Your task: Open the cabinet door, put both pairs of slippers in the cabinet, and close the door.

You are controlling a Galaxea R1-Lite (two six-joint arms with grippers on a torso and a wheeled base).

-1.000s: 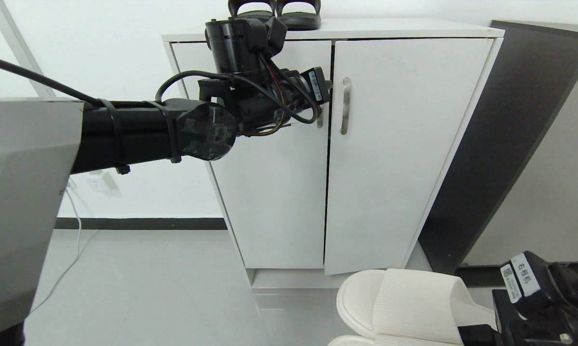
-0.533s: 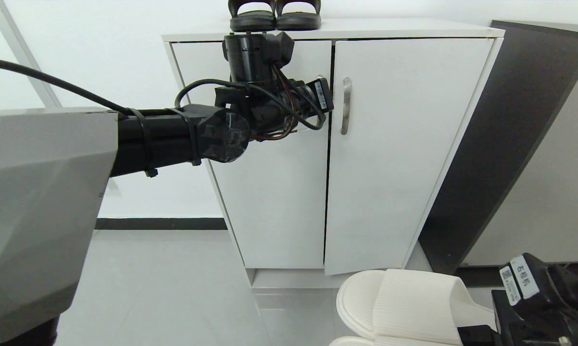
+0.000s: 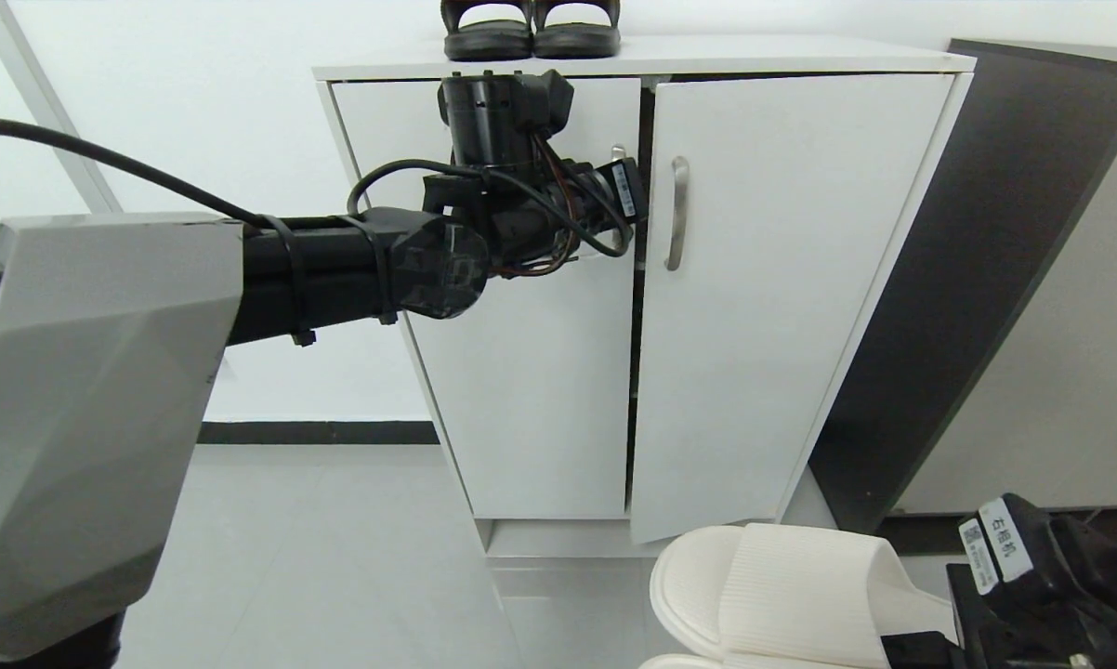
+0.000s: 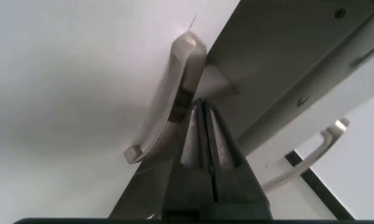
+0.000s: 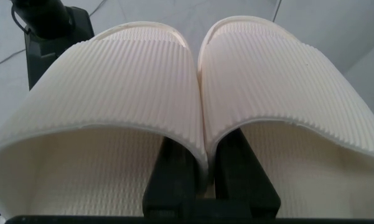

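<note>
The white cabinet [image 3: 521,409] has its right door [image 3: 763,307] slightly ajar, showing a dark gap whose contents cannot be made out, and a pair of black slippers [image 3: 531,32] sits side by side on its top near the front edge. The left gripper [image 4: 202,124], fingers pressed together, sits at the gap between the doors, just beside a door handle [image 4: 174,93]. The right gripper [image 5: 205,177] is clamped on the adjoining inner straps of the white slippers [image 3: 791,595], held low before the cabinet's base, long axes pointing away from the gripper.
</note>
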